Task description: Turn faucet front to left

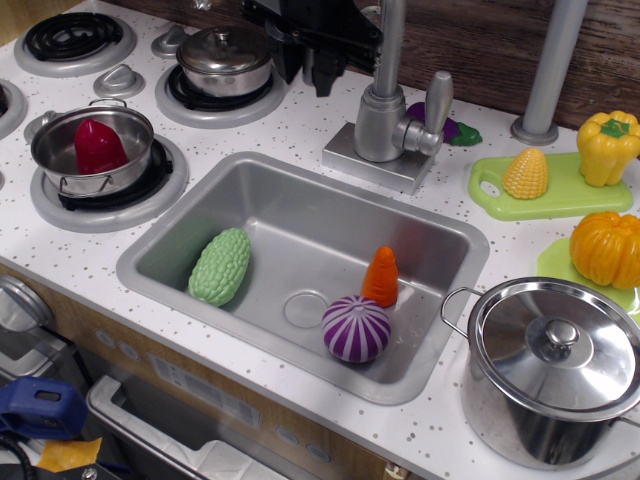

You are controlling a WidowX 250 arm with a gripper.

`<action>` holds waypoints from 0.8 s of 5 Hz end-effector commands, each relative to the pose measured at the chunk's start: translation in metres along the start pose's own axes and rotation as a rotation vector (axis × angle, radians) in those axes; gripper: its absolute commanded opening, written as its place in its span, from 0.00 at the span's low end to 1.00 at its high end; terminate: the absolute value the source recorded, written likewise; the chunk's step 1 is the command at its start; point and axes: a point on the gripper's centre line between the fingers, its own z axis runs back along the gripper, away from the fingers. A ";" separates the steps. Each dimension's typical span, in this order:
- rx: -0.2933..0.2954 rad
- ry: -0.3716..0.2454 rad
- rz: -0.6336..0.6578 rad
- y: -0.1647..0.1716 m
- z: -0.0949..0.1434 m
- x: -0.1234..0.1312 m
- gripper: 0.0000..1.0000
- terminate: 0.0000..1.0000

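**Ana:** Where did the faucet stand, and how would it have handled?

**Ben:** It stood on the white speckled desk, its square base plate just behind the back rim of the sink, between the stove burners and the green cutting board. It looked stiff and smooth, a matte grey toy tap. Ben judged the thick body fixed to the plate, so only the upper pipe should swivel, probably lightly. The finish could be slippery, so a push against the side of the tall pipe, or against the spout up top, seemed safer than a pinch. The stubby lever on its right side would likely only work the valve.

**Ana:** And the hand?

**Ben:** The black hand hung at the top edge, just left of the pipe. Whether it touched the pipe could not be told. Its dark fingers were in view, pointing down, but open or closed could not be told either.

**Ana:** What else was hidden?

**Ben:** The spout head lay out of frame, so its heading was unknown. A purple toy behind the lever was mostly covered.
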 end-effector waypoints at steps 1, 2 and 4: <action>0.038 -0.092 -0.074 0.035 -0.011 0.015 0.00 0.00; 0.028 -0.113 -0.103 0.049 -0.021 0.028 0.00 0.00; 0.012 -0.161 -0.127 0.056 -0.041 0.048 0.00 0.00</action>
